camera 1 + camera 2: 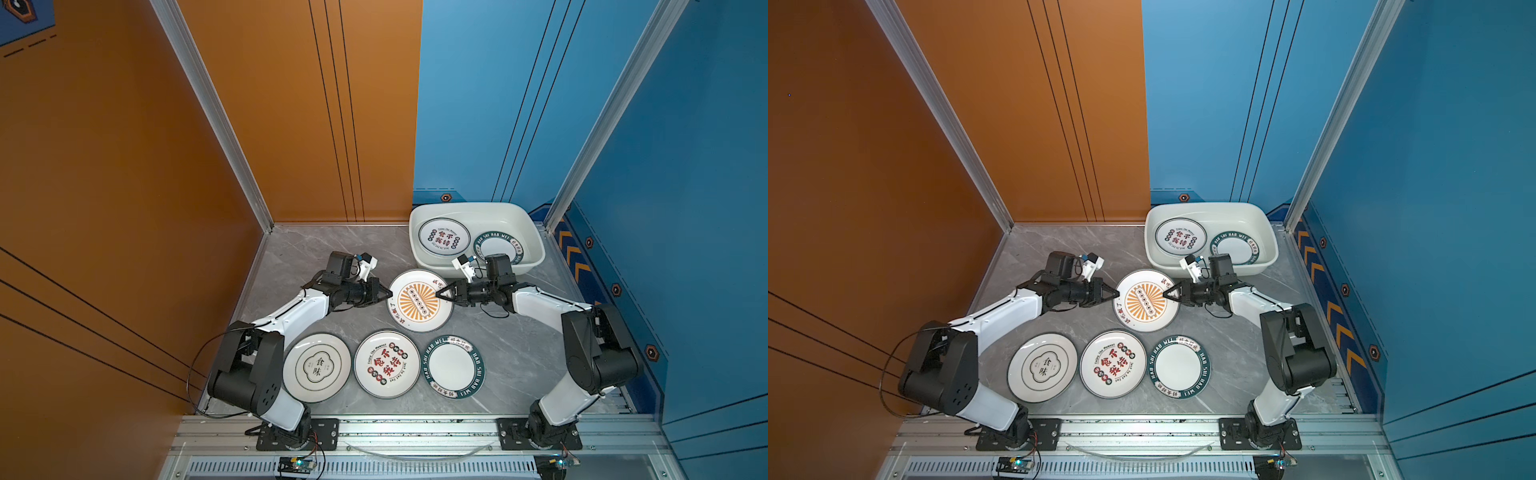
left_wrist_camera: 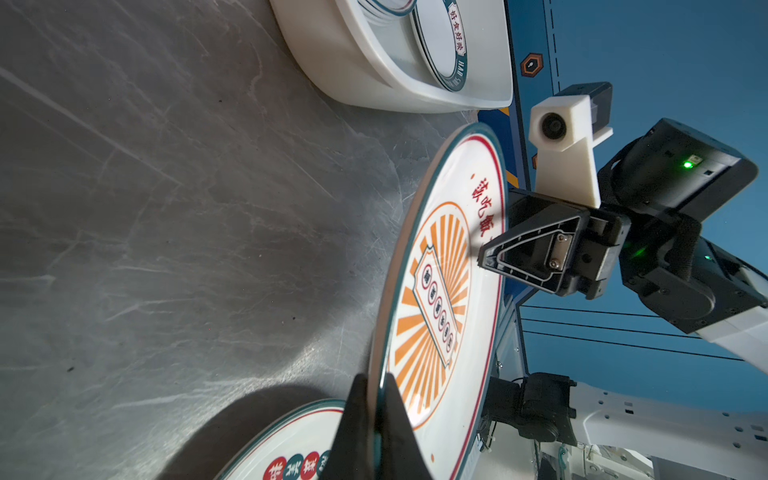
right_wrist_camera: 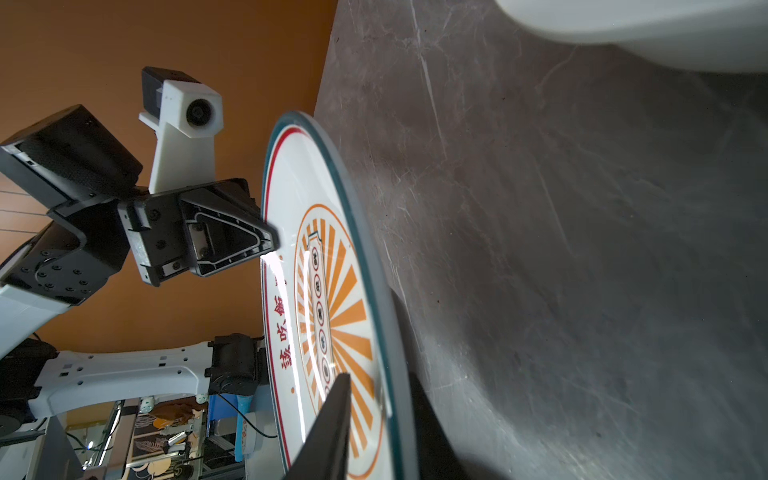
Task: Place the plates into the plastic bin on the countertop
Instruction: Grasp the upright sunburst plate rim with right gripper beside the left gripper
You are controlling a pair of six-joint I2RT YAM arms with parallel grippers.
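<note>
L gripper [image 1: 388,294] pinching sunburst plate [image 1: 419,309] rim; R gripper [image 1: 440,293] astride opp rim, clamp unclear. Seat R first, then lift level.

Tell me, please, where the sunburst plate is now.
In both top views the sunburst plate is central, near the plastic bin, between the left pincer and right pincer.

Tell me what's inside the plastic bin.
Two plates show in the plastic bin: a red-lettered plate and a teal-rimmed plate, partly covered by the right wrist. Anything beneath them is hidden.
</note>
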